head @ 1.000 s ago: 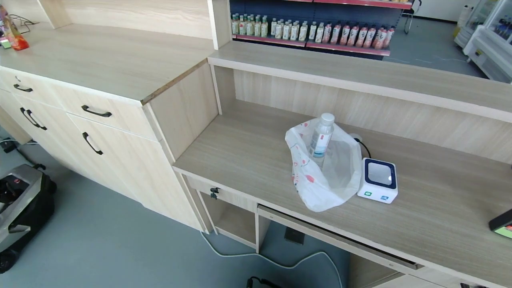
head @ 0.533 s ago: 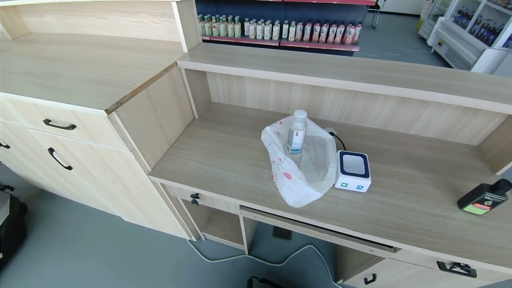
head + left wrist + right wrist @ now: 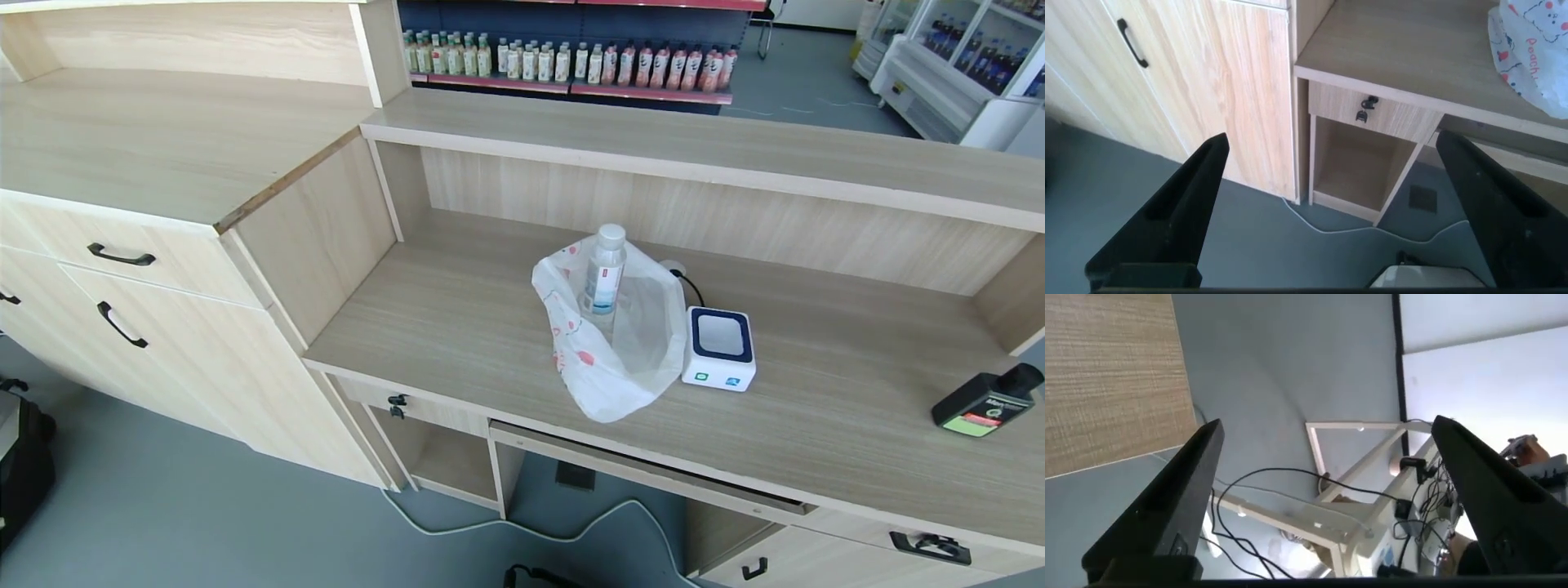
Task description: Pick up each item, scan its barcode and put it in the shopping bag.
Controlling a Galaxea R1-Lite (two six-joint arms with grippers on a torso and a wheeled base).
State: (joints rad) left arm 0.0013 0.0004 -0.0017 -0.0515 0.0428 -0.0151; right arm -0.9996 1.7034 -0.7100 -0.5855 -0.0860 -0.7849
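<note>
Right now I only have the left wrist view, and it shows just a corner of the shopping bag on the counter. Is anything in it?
Observer: Yes. The head view shows a clear water bottle standing upright inside the shopping bag, with its cap above the rim.
Operator: What is next to the bag?
Observer: A white scanner sits on the counter, close against the bag's right side.
Operator: Any items outside the bag?
Observer: One. A dark bottle stands upright at the counter's far right, well apart from the bag.
</note>
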